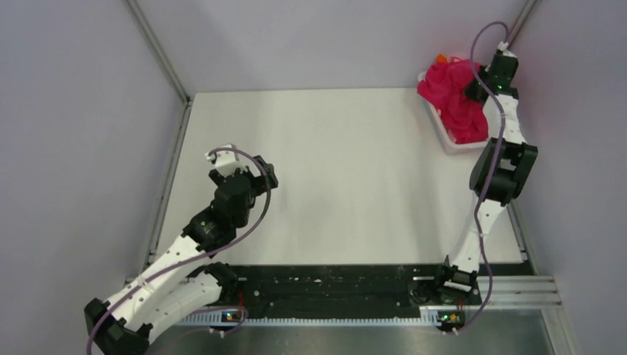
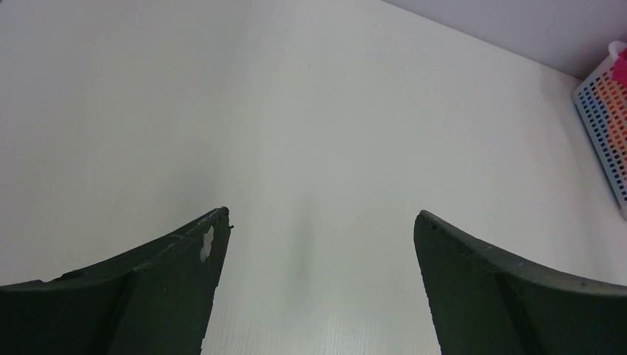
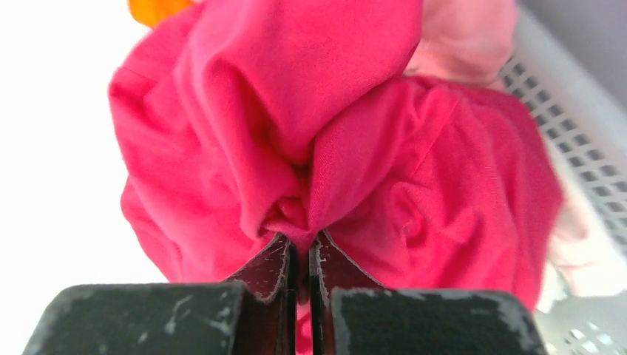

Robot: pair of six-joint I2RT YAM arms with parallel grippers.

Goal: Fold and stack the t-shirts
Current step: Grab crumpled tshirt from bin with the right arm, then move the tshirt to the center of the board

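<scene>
The magenta-red t-shirt [image 1: 452, 100] is bunched up over the white basket [image 1: 452, 145] at the far right of the table. My right gripper [image 1: 482, 87] is shut on a fold of it; in the right wrist view the cloth [image 3: 325, 140] is pinched between my closed fingers [image 3: 303, 248]. A light pink shirt [image 3: 466, 37] and an orange one [image 3: 151, 9] show behind it. The orange shirt also peeks out in the top view [image 1: 441, 58]. My left gripper [image 1: 249, 168] is open and empty above the bare table at the left, its fingertips [image 2: 214, 237] wide apart.
The white slatted basket also shows at the right edge of the left wrist view [image 2: 605, 133] with orange cloth inside. A metal rail [image 1: 164, 185] runs along the table's left edge, grey walls close the back and sides.
</scene>
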